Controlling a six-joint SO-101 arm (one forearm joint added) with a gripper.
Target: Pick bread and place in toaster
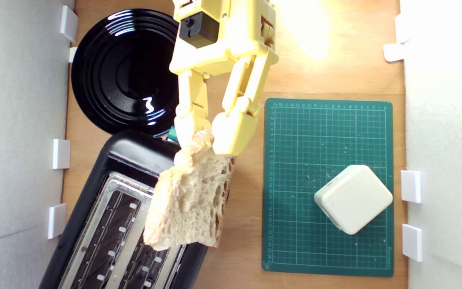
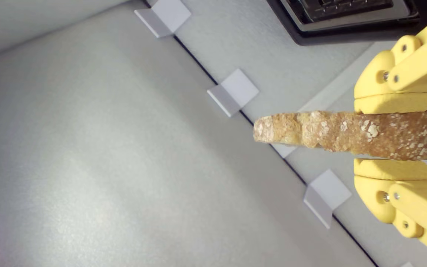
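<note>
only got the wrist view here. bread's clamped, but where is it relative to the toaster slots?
Observer: In the exterior view, the bread hangs over the toaster, overlapping the slot nearer that view's right.
Operator: Lined up with the slot?
Observer: Can't confirm; the broad crumb face shows to that camera, and height above the slot isn't readable.
Operator: Anything else nearby?
Observer: A black plate beyond the toaster; a cream block sits on a green cutting mat toward the exterior view's right, clear of the gripper.

Light wooden tabletop (image 1: 247, 241) carries: round glossy black plate (image 1: 122, 72), black two-slot toaster with silver metal top (image 1: 110, 224), green gridded cutting mat (image 1: 295, 160). Cream rounded-square block (image 1: 353, 198) sits on mat.
</note>
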